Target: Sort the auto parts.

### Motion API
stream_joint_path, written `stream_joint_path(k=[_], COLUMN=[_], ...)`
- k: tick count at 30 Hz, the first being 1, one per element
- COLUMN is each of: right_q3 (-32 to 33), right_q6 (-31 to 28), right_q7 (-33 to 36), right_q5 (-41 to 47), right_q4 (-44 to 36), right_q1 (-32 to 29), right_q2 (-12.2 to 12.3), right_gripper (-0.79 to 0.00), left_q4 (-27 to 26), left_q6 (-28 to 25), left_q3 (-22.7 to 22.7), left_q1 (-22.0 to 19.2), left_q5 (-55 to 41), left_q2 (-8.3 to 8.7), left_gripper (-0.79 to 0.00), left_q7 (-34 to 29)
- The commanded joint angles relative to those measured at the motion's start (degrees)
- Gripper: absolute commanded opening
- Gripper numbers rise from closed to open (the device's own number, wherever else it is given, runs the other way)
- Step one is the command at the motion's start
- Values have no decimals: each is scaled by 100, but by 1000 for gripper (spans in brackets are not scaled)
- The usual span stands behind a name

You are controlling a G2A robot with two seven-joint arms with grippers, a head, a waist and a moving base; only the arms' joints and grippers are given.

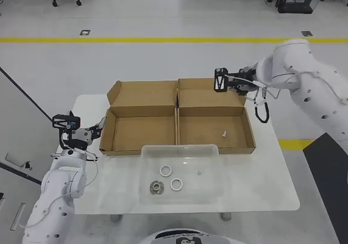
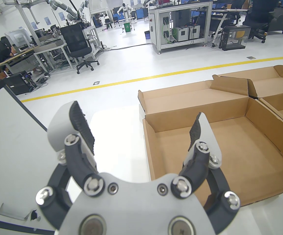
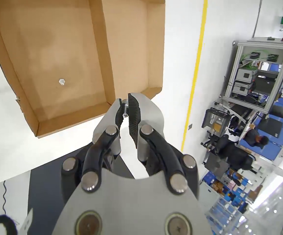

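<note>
Landmark: clear rectangular plastic bin (image 1: 180,147) at the near middle of the white worktop (image 1: 271,183).

Bin contents:
- two white rings (image 1: 167,170), close together near the bin's centre
- one grey round metal part (image 1: 156,186), just left of the nearer ring
- one tiny pale piece (image 1: 199,172), right of the rings and apart from them; too small to identify

Open brown cardboard box, left (image 1: 138,133): touches the bin's far-left rim. Its lid is folded back away from the bin and its floor is bare.

Open brown cardboard box, right (image 1: 210,131): touches the bin's far-right rim and stands side by side with the left box. It contains one small pale bolt (image 1: 223,133), lying towards the box's right half.

Right pincer (image 3: 126,101): well beyond the bin's far side, raised over the far edge of the right box's lid. It is closed narrowly on a small silver threaded bolt (image 3: 125,110), gripped between the ribbed black pads (image 3: 133,113).

Left pincer (image 2: 136,113): off to the bin's left, past the outer wall of the left box. It is spread wide with nothing between the pads.
</note>
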Motion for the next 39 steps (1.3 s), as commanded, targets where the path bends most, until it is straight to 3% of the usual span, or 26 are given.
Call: stream_joint_path(k=[1, 13, 39], right_q3=[-270, -1108, -1488], right_q6=[-8, 153, 612], right_q7=[-8, 134, -422], right_q5=[115, 755, 271], right_q4=[95, 407, 1596], right_q1=[93, 42, -695], right_q2=[-68, -475, -1142], right_gripper=[-785, -785, -785], left_q4=[0, 0, 0], left_q6=[0, 0, 0], left_q3=[0, 0, 0], left_q1=[0, 0, 0], left_q5=[0, 0, 0], left_q2=[0, 0, 0], left_gripper=[0, 0, 0], left_q7=[0, 0, 0])
